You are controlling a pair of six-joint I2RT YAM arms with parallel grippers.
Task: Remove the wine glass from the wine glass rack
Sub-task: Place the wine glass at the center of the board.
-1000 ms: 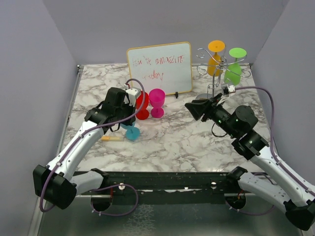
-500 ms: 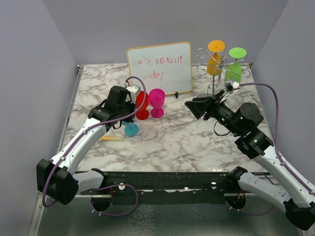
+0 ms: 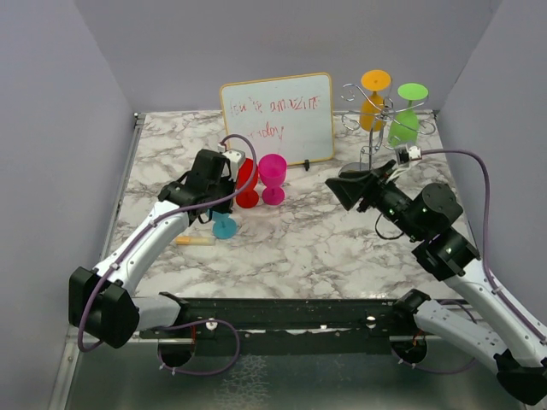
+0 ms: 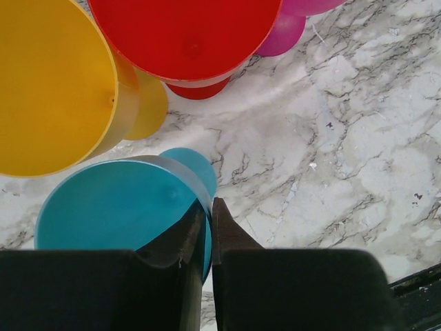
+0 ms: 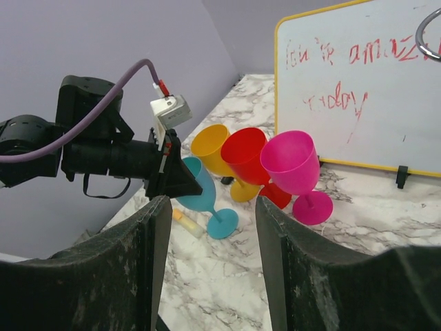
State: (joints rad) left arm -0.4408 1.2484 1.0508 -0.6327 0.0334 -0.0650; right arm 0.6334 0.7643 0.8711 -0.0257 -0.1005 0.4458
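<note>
marble table carrying everything, with a whiteboard propped at the far middle and the wine glass rack at the far right, an orange glass and a green glass hanging from it foot-up. right claw spread wide and empty, just near of the rack, facing left toward the group of glasses; best kept well apart from the hanging glasses meanwhile. left claw pinched shut on the rim of the teal wine glass, already off the rack and over at the left of the table, just near of the yellow glass, red glass and pink glass. judging by this, a set-down in hand. seen from the right wrist, tilted, bowl leaning toward the left claw, foot low at the table; touching or just above, cannot tell. to do it well: bring the stem upright first, then lower straight until flat on the foot, and only then release. keep the bowl apart from the yellow glass just beside it, to avoid toppling a light, top-heavy cup. open slowly and draw up and away along the rim, not sideways. mind the small yellow tube lying just left of the foot; avoid landing on it.
</note>
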